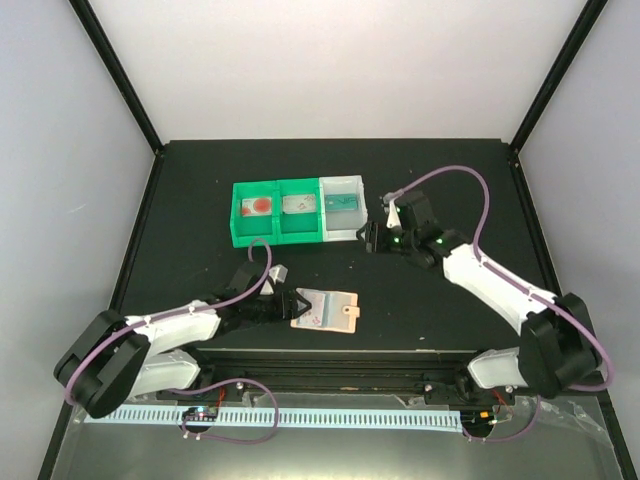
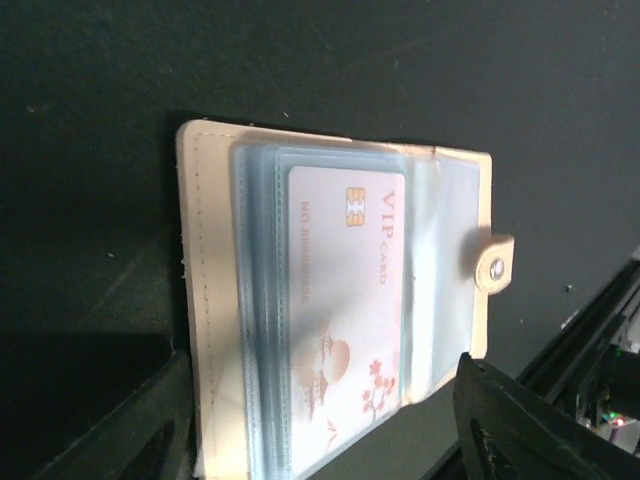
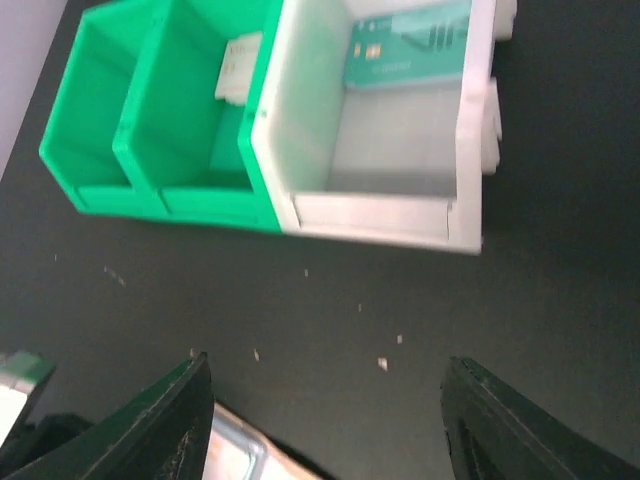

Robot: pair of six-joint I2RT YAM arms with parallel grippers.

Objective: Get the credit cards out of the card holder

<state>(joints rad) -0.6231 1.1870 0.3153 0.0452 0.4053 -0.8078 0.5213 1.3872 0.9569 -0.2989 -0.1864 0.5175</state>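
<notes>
Two robot arms work over a black desk [image 1: 450, 170], seen from above. The left arm [image 1: 170, 330] stretches low along the near edge. The right arm [image 1: 490, 285] reaches toward the far middle.

The left end effector [image 1: 290, 305] sits at the left end of the card holder [image 1: 340, 300]. Its fingers are spread wide, one on each side of that end. Whether they touch the holder cannot be told.

The right end effector [image 1: 372, 237] hovers over bare desk just beside the right end of a bin tray [image 1: 270, 237]. Its fingers stand wide apart and grip nothing.

The bin tray stands at the far middle of the desk. It has two green compartments on the left and one white compartment on the right, and each holds one card lying flat:
- The left green compartment holds a white card with a red mark [image 1: 258, 208].
- The middle compartment holds a whitish card [image 1: 298, 205].
- The white compartment holds a teal credit card [image 1: 343, 203].

The card holder lies open and flat near the front edge of the desk, well apart from the tray. It is tan-pink, and its long axis runs left to right, roughly along the near edge with a slight tilt. Clear bluish sleeves cover its inside.

A pale pink credit card [image 2: 345, 300] marked VIP sits in the top sleeve. Its long axis runs across the holder's, and its gold chip [image 2: 354, 206] end points away from the left end effector. A small snap tab [image 2: 493, 265] juts from the right short edge of the holder.
</notes>
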